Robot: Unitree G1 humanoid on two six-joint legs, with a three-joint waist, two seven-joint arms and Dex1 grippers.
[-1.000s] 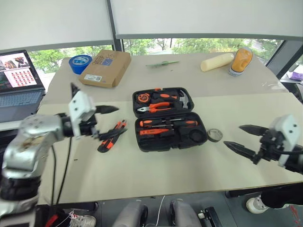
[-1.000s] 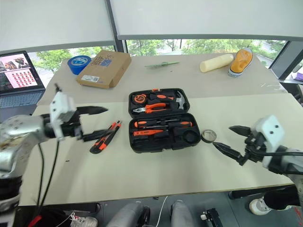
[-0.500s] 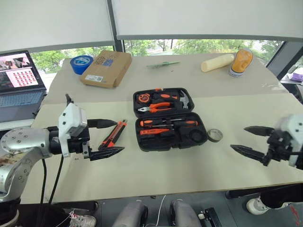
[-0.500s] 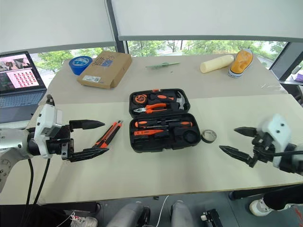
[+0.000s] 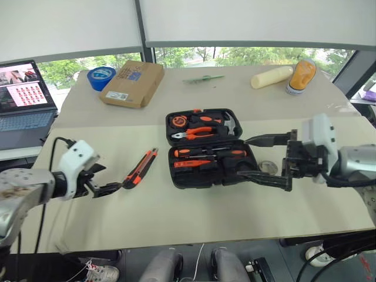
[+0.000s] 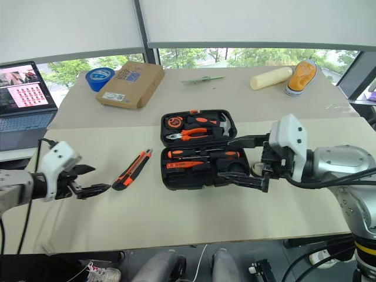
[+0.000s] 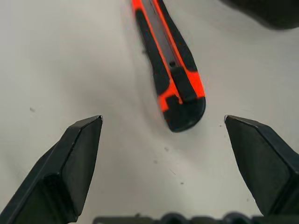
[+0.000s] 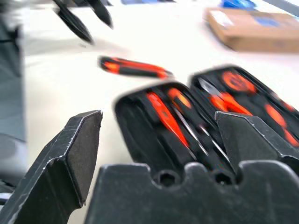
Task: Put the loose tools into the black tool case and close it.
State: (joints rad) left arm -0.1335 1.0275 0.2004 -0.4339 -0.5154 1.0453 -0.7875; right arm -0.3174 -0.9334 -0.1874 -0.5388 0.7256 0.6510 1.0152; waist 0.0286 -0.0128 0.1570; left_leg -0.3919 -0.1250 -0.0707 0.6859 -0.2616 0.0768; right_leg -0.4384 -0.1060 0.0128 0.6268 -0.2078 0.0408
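Observation:
The black tool case [image 5: 207,174] lies open mid-table, with screwdrivers [image 5: 208,153] in its near half and pliers [image 5: 197,133] in its far half. The orange-and-black utility knife [image 5: 141,167] lies on the table left of the case. My left gripper [image 5: 113,179] is open and tilted down just short of the knife's near end [image 7: 180,95], which lies just beyond its fingertips. My right gripper [image 5: 242,157] is open and hovers over the case's right end. The small grey tape ring [image 5: 269,167] lies right of the case, partly hidden behind that gripper.
At the table's far side are a cardboard box [image 5: 130,83], a blue tape roll [image 5: 100,77], a green strip [image 5: 201,78], a cream roll [image 5: 270,76] and an orange object [image 5: 299,75]. A laptop [image 5: 23,100] stands at the far left.
My right gripper has swung left from the table's right side to above the case's right end. The left gripper has dropped, drawn back left and tipped down towards the knife.

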